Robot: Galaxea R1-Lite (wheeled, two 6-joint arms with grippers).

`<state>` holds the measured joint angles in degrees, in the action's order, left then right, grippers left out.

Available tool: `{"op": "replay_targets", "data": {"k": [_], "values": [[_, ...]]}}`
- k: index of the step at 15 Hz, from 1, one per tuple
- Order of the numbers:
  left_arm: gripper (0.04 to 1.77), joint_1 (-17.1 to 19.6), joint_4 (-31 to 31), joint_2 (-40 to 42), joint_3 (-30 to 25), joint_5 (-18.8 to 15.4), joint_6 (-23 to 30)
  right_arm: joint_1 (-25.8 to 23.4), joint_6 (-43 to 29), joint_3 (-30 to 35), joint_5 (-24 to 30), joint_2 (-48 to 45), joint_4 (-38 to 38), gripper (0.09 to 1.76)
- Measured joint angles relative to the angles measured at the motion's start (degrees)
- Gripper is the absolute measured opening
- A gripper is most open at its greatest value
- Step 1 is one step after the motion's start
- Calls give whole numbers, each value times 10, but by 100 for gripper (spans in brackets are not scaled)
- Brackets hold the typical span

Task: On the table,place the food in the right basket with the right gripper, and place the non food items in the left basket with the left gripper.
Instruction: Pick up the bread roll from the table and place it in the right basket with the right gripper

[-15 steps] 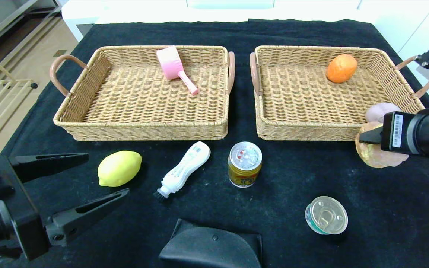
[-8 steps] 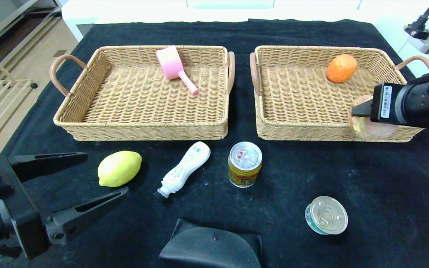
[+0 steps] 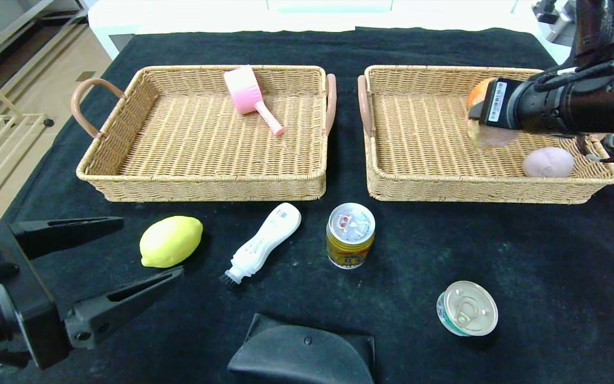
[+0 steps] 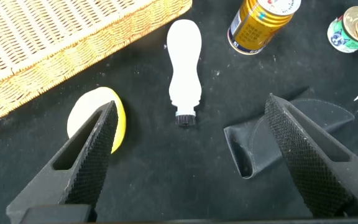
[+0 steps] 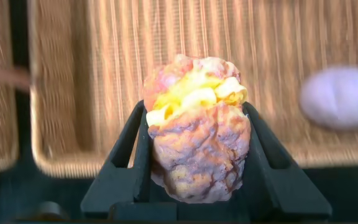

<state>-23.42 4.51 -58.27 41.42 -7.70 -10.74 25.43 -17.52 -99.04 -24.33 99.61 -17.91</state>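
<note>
Over on the left, the left gripper (image 3: 99,269) hangs low above the black-clothed table (image 3: 552,277) with its jaws spread wide and nothing between them. Just beyond its tips sits the yellow lemon (image 3: 171,241), and a little further right lies the white hand brush (image 3: 263,242), its long axis running diagonally: bristle end toward the robot, rounded top pointing off toward the baskets. The black pouch (image 3: 301,354) lies flat at the near edge. The left arm is plainly the nearer one to both. The left basket (image 3: 126,176) holds a pink scoop (image 3: 248,97).

In the middle stands the gold drink can (image 3: 350,234), upright, and nearer the robot on the right the green-sided tin (image 3: 467,309), pull-ring up.

On the right, the right gripper (image 5: 197,168) is pinching the lumpy brown bun (image 5: 197,134), fingers pressed against its two sides, bun standing lengthwise out of the jaws. It hangs over the floor of the right basket (image 3: 445,189), near the far right part, just beside an orange fruit (image 3: 476,92) and apart from a pale round item (image 3: 548,162) lying by the near wall. I'd say the release needs a drop onto the bare wicker directly below.
</note>
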Motion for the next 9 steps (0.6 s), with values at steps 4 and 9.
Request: {"op": "replay_targets", "data": {"k": [4, 9], "values": [[172, 0, 0, 1, 0, 0, 0, -11, 26, -8, 0, 50, 81, 87], [172, 0, 0, 1, 0, 0, 0, -21, 40, -26, 1, 90, 153, 87]]}}
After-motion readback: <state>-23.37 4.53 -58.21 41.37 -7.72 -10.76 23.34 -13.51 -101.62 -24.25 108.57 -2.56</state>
